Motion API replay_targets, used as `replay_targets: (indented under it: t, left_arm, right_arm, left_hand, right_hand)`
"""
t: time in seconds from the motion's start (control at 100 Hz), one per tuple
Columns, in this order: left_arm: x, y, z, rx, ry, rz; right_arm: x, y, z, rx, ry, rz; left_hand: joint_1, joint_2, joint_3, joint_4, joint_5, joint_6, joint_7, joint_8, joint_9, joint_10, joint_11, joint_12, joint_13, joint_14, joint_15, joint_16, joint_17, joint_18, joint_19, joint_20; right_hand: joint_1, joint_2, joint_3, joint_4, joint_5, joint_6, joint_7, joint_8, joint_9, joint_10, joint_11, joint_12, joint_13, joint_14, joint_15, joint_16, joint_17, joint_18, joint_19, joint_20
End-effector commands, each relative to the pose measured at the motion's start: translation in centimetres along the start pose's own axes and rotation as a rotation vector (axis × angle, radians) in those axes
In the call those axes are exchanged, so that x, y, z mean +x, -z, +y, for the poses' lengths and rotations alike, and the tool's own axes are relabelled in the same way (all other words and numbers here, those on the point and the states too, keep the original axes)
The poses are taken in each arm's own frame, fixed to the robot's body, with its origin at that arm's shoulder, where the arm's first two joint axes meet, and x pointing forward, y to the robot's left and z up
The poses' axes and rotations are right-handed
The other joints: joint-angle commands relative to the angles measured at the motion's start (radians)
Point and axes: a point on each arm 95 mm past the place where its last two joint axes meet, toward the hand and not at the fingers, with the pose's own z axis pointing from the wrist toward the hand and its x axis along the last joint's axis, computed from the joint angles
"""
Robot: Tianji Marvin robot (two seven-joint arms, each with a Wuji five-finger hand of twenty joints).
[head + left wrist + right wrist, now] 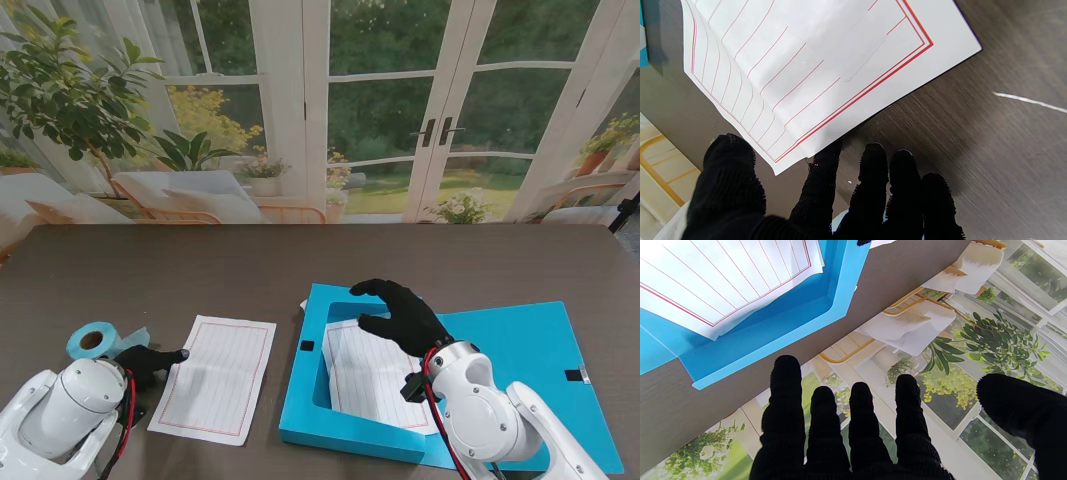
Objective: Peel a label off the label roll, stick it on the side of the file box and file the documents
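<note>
Documents: one white lined paper sheet [375,375] already lies in the open blue plastic file box [300,395]; another [215,375] waits at its nine o'clock. My right hand [400,315] hovers spread and empty; my left hand [150,362] touches that sheet's corner, grip unclear.

Even, bright lighting throughout; glare whitens the paper sheet [826,60] in the left wrist view; table [1007,166] grain smeared by blur.

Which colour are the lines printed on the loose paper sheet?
Red lines and border on the white sheet; the left wrist view shows it best.
</note>
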Motion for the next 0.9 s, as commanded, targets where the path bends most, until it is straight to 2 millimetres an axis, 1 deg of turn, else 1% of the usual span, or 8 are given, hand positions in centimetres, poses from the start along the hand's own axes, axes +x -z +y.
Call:
replay_targets:
  t: [0.0,0.19,0.43,0.45,0.47,0.59,0.66,0.89]
  left_arm:
    - [-0.4,0.0,1.3,-0.040,0.010,-0.018]
    - [-0.5,-0.1,1.7,-0.033,0.021,-0.025]
    - [-0.8,-0.6,2.4,-0.016,0.039,-0.028]
    - [-0.8,-0.7,2.4,-0.012,0.040,-0.028]
    - [-0.8,-0.8,2.5,-0.009,0.040,-0.029]
    - [-1.0,-1.1,2.8,0.009,0.056,-0.024]
    - [-1.0,-1.3,3.0,0.024,0.076,-0.017]
    - [-0.7,-1.3,3.4,0.041,0.110,-0.004]
  right_arm:
    - [0.0,0.0,-0.5,0.019,-0.013,-0.003]
    - [0.0,0.1,-0.6,0.022,-0.019,-0.006]
    - [-0.2,0.0,-0.6,0.024,-0.027,-0.011]
    - [-0.2,0.0,-0.6,0.024,-0.027,-0.012]
    - [-0.2,0.0,-0.6,0.025,-0.028,-0.012]
    - [-0.2,0.0,-0.6,0.026,-0.033,-0.016]
    - [-0.3,0.0,-0.6,0.028,-0.037,-0.017]
    - [-0.3,0.0,-0.7,0.033,-0.045,-0.021]
  left_hand:
    - [0.033,0.002,-0.012,0.039,0.019,0.035,-0.001,0.001,-0.014,-0.005,0.022,0.021,-0.006,-0.004,0.030,0.021,-0.021,-0.048,0.044,0.018]
    - [0.059,-0.012,-0.009,0.040,0.020,0.035,0.019,0.012,-0.019,-0.007,0.023,0.019,-0.011,-0.005,0.028,0.019,-0.021,-0.049,0.044,0.018]
    - [0.155,-0.068,0.053,0.050,0.106,0.033,0.117,0.071,-0.002,-0.019,0.048,0.022,0.011,-0.012,0.044,0.019,-0.021,-0.051,0.059,0.019]
    - [0.049,-0.124,0.292,0.020,0.111,0.031,0.136,0.096,0.001,-0.021,0.052,0.018,0.015,-0.012,0.047,0.015,-0.022,-0.050,0.062,0.018]
    - [0.012,-0.149,0.396,0.008,0.120,0.033,0.149,0.104,0.006,-0.021,0.054,0.018,0.018,-0.012,0.049,0.015,-0.022,-0.049,0.062,0.019]
    - [0.020,-0.208,0.557,-0.012,0.164,0.025,0.255,0.152,0.032,-0.032,0.076,0.019,0.045,-0.011,0.061,0.011,-0.009,-0.041,0.067,0.027]
    - [0.085,-0.260,0.555,-0.055,0.183,0.016,0.334,0.168,0.051,-0.032,0.085,0.020,0.059,-0.003,0.067,0.009,0.001,-0.029,0.067,0.028]
    - [0.210,-0.318,0.506,-0.046,0.183,-0.011,0.606,0.126,0.093,-0.042,0.099,0.023,0.081,0.004,0.069,0.004,0.009,-0.016,0.065,0.017]
  right_hand:
    - [-0.006,0.018,-0.006,0.031,0.014,0.001,-0.001,-0.010,0.018,0.011,0.009,0.001,0.013,0.000,0.003,0.002,-0.497,0.000,-0.005,0.009]
    - [-0.005,0.020,-0.007,0.031,0.015,0.001,0.000,-0.010,0.018,0.010,0.010,0.001,0.014,0.001,0.004,0.002,-0.496,0.000,-0.007,0.011]
    - [-0.006,0.025,-0.008,0.032,0.015,0.004,0.000,-0.010,0.019,0.012,0.012,0.001,0.014,0.002,0.004,0.003,-0.496,-0.001,-0.009,0.013]
    - [-0.006,0.025,-0.008,0.032,0.015,0.004,0.000,-0.010,0.018,0.012,0.011,0.001,0.014,0.002,0.004,0.003,-0.497,-0.001,-0.010,0.013]
    - [-0.006,0.026,-0.008,0.032,0.015,0.003,0.000,-0.010,0.019,0.011,0.012,0.001,0.013,0.001,0.004,0.003,-0.498,-0.002,-0.010,0.013]
    - [-0.006,0.027,-0.009,0.032,0.015,0.002,0.000,-0.010,0.017,0.013,0.011,0.001,0.013,0.000,0.003,0.002,-0.499,-0.001,-0.012,0.014]
    - [-0.006,0.028,-0.009,0.032,0.016,0.003,-0.001,-0.010,0.018,0.013,0.012,0.001,0.013,0.001,0.003,0.002,-0.499,-0.001,-0.013,0.015]
    - [-0.001,0.034,-0.011,0.033,0.016,0.003,-0.001,-0.010,0.014,0.012,0.012,0.001,0.009,0.000,0.002,0.002,-0.499,-0.004,-0.016,0.018]
